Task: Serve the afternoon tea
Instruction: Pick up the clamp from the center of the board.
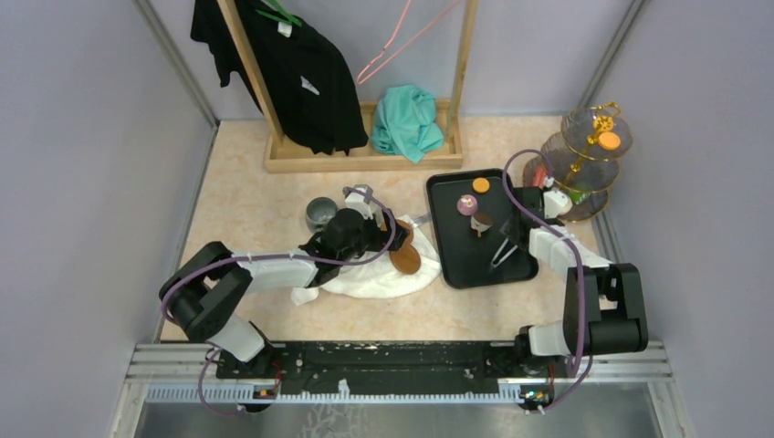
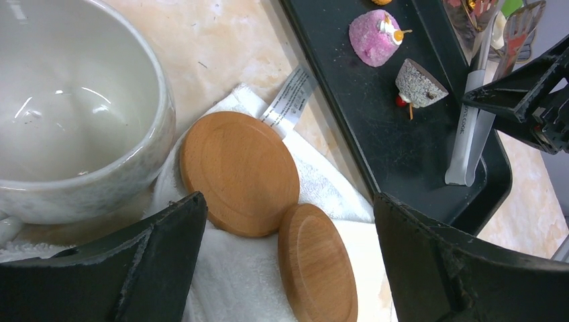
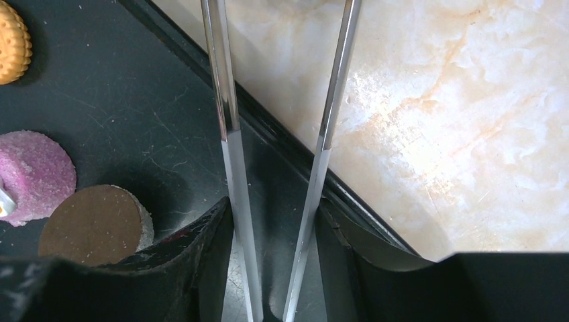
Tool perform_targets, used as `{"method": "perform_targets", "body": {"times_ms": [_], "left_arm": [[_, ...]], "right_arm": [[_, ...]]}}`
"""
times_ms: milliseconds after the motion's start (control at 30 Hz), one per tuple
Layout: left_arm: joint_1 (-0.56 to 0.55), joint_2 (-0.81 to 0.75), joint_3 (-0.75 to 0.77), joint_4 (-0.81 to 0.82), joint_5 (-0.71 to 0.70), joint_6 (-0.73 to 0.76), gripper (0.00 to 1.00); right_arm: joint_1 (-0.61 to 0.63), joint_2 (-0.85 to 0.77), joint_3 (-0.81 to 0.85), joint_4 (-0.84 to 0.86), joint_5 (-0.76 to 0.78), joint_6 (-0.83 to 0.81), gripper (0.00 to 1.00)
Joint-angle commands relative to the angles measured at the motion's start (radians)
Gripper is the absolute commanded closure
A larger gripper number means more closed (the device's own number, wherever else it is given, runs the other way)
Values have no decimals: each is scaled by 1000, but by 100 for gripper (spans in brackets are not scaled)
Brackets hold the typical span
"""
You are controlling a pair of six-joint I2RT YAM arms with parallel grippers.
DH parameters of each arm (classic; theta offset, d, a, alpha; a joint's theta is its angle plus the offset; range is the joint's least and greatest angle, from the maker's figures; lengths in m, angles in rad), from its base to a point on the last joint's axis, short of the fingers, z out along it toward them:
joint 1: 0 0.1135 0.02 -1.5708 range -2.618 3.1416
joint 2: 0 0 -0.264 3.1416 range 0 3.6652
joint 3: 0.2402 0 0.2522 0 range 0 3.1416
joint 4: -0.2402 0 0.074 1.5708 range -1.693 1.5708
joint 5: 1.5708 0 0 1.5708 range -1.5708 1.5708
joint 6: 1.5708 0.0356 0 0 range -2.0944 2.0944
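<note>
The glass three-tier stand (image 1: pixel 584 155) with its gold frame stands at the far right with an orange disc on its top tier. On the black tray (image 1: pixel 456 260) lie an orange biscuit (image 3: pixel 13 43), a pink sugared sweet (image 3: pixel 33 174) and a brown-topped sweet (image 3: pixel 94 225). My right gripper (image 3: pixel 275 261) sits over the tray's right edge, its fingers pressed against the two arms of the metal tongs (image 3: pixel 228 134). The grey mug (image 2: pixel 74 114) stands empty beside my left gripper (image 2: pixel 288 261), which hangs open over two wooden coasters (image 2: pixel 238 171) on a white towel (image 2: pixel 235 282).
A wooden clothes rack (image 1: pixel 365 155) with a black shirt and a teal cloth stands at the back. Grey walls close in both sides. The towel's label (image 2: pixel 290 97) lies between the coasters and the tray.
</note>
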Motion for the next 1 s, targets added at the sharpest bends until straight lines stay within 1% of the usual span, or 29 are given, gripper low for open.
{"method": "perform_targets", "body": {"times_ms": [0, 367, 967], "left_arm": [[5, 8, 21, 14, 16, -7, 2], [5, -12, 16, 12, 18, -5, 2], [5, -49, -5, 12, 21, -7, 2]], "right_arm": [[10, -27, 25, 47, 28, 5, 55], [20, -137, -18, 8, 39, 11, 53], [50, -288, -55, -50, 65, 16, 58]]}}
